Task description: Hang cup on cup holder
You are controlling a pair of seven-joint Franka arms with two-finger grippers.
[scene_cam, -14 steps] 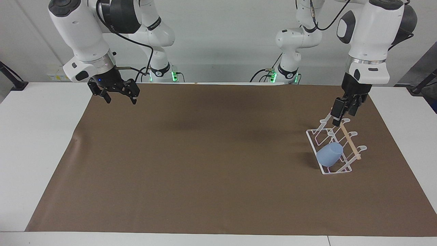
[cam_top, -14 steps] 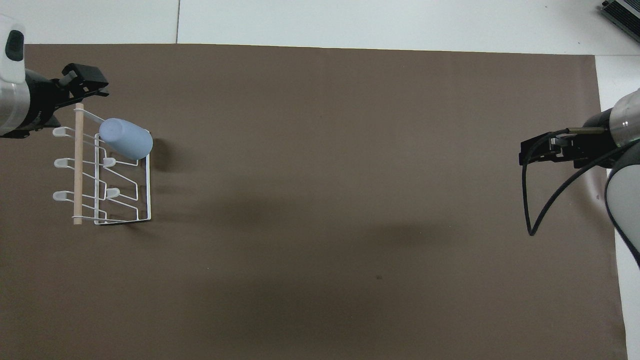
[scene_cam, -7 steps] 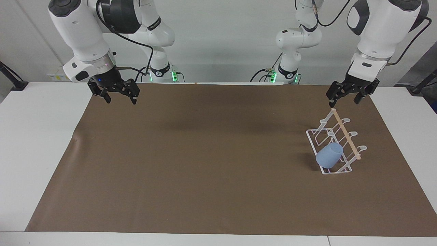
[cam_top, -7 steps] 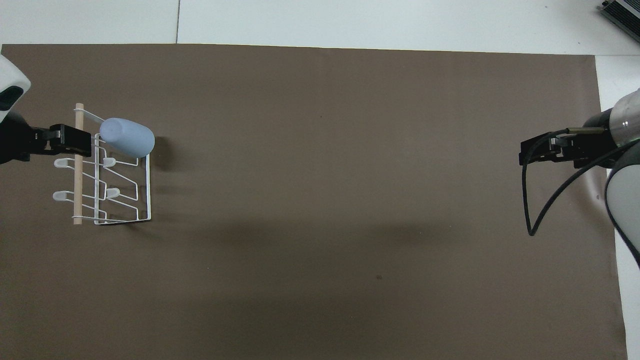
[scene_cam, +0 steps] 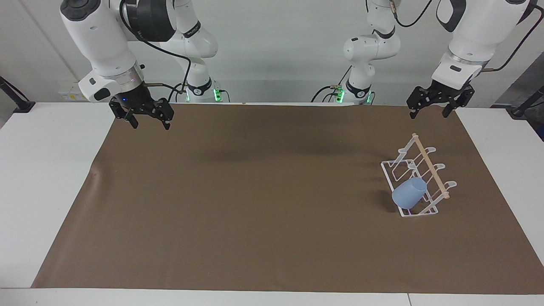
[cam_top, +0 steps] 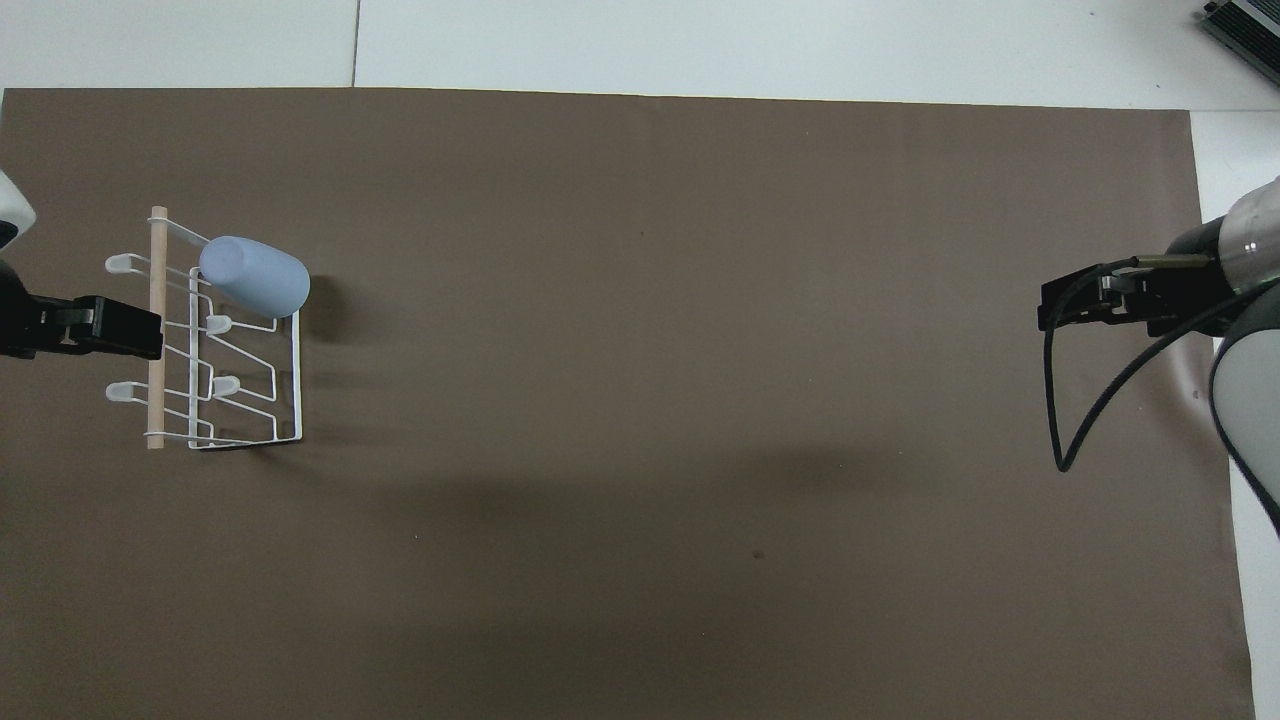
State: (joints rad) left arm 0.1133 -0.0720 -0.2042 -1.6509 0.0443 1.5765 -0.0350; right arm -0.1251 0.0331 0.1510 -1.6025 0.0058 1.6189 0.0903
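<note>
**Cup seated on the rack, both grippers empty and raised**

Reading the facing view from its left edge to its right. The right gripper [scene_cam: 146, 120] hangs above the side of the brown mat [scene_cam: 255, 204] at the right arm's end of the table, its fingers spread apart and nothing between them; this arm waits. Under and around it the mat carries no task object, and the cup and rack lie well apart from it, toward the left arm's end.

There the cup holder [scene_cam: 418, 178] stands on the mat, a white wire rack with a wooden dowel [scene_cam: 430, 166] along its top. The cup [scene_cam: 409, 193], a light-blue tumbler, sits mouth-down and tilted over a prong at the end of the rack farthest from the robots. In the overhead view the cup [cam_top: 254, 277] covers the prong at the top end of the cup holder [cam_top: 215, 340], while the remaining prongs stand bare.

The left gripper [scene_cam: 432, 107] hangs in the air above the mat's edge at the left arm's end, fingers spread and empty. The rack lies below it and clear of it; the cup is the rack item most distant from this gripper, and nothing touches either.

Judged progress: the hanging step appears complete, since the cup rests on the rack without support from any gripper. What seems left is only for the left arm to clear away; whether the cup is fully seated on its prong cannot be confirmed.
</note>
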